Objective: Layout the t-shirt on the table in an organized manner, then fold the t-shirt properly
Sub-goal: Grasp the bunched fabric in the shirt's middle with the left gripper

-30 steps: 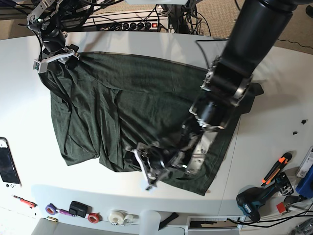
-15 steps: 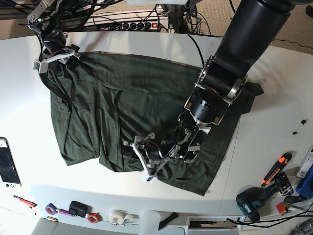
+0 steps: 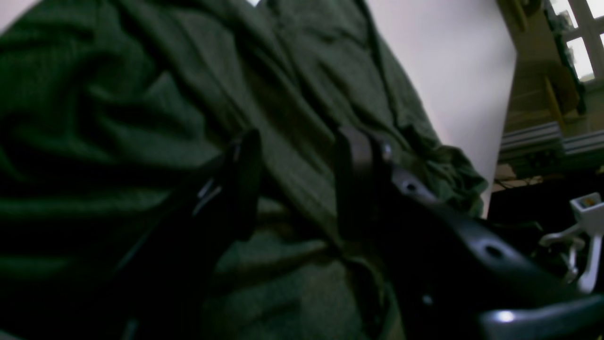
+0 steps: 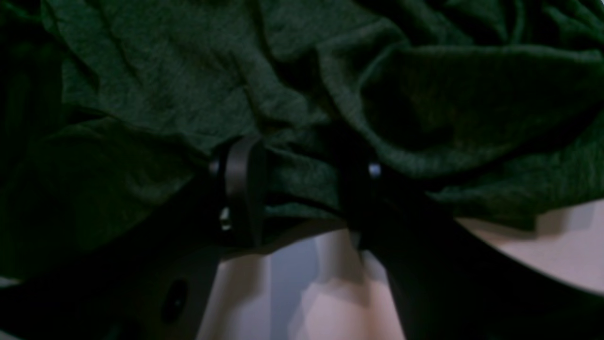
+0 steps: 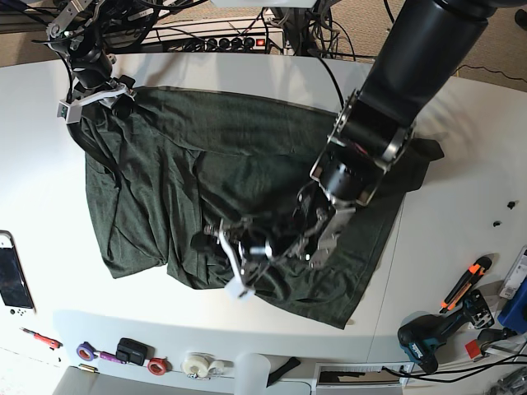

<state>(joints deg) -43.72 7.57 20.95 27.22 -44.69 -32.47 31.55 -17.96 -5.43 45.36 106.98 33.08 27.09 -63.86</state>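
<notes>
Spreading shirt (image 5: pixel 247 156) on counter (image 5: pixel 461 164): right fingers (image 4: pixel 302 184) half open over cloth near its edge, left fingers (image 3: pixel 297 184) straddling a fold, grip unclear; folding not begun.

No text, label, brand, number or sign can be read in any of the views. The t-shirt (image 5: pixel 206 181) is plain dark green cloth with no print, both where it lies between the fingers in the wrist views and spread out in the base view. The bare white counter (image 5: pixel 461 206) carries no markings. The small tools and devices along its near edge, far from either set of fingers, are too small and blurred for any lettering on them to be made out.
</notes>
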